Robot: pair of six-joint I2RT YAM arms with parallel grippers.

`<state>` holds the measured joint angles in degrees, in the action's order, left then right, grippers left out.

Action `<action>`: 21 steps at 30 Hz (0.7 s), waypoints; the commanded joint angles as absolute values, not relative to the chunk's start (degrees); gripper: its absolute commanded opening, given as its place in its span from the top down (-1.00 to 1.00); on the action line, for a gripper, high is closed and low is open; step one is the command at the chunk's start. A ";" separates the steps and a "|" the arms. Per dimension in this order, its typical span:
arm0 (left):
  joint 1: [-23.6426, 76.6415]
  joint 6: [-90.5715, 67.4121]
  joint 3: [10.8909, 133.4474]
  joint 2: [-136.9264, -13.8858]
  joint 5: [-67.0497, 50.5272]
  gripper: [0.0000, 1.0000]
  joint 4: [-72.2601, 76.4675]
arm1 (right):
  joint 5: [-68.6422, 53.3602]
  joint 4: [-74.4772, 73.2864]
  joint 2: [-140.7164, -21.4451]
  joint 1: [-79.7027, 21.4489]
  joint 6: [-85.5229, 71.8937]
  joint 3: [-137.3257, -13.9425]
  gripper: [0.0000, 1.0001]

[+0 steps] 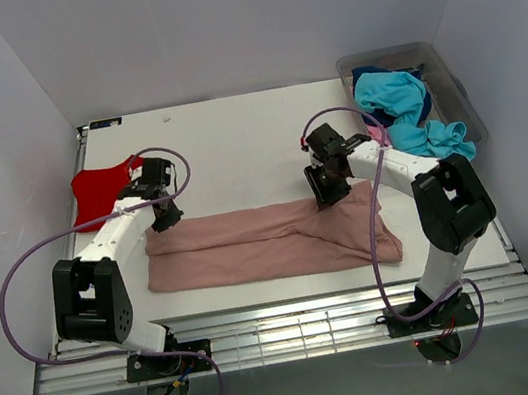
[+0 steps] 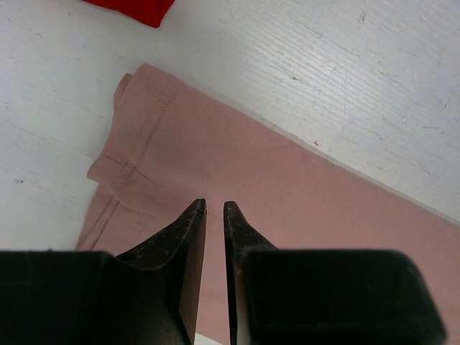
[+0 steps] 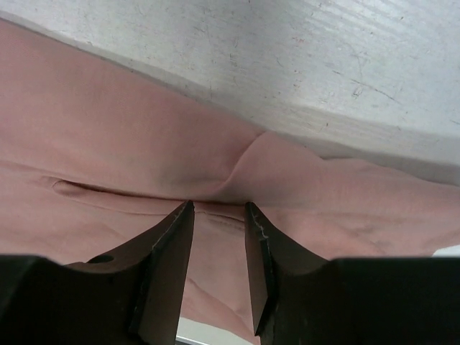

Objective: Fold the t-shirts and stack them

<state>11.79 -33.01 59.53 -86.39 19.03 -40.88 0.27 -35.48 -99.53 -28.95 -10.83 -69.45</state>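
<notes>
The dusty-pink t-shirt lies folded into a long strip across the table's middle. My left gripper hovers over its far left corner, jaws a narrow gap apart with nothing between them; the cloth shows below. My right gripper is over the strip's far edge right of centre, jaws slightly open and empty, above a crease in the cloth. The red t-shirt lies folded at the left edge and shows in the left wrist view.
A clear grey plastic bin at the back right holds a turquoise tee, a navy one and a bit of bright pink. The white table has walls on three sides.
</notes>
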 commanded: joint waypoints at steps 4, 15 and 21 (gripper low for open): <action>11.87 -32.87 59.59 -85.86 19.16 0.46 -39.90 | -0.18 -34.19 -99.67 -29.09 -8.97 -70.76 0.19; 11.78 -32.87 58.98 -85.25 18.54 0.46 -39.46 | 3.87 -34.72 -98.26 -29.09 -8.09 -67.68 0.17; 11.87 -32.87 58.80 -85.08 18.63 0.47 -39.46 | 2.03 -34.02 -98.18 -29.09 -8.52 -66.27 0.54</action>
<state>11.79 -33.01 59.22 -86.61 18.81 -40.25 2.79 -35.29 -100.07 -28.95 -8.43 -67.35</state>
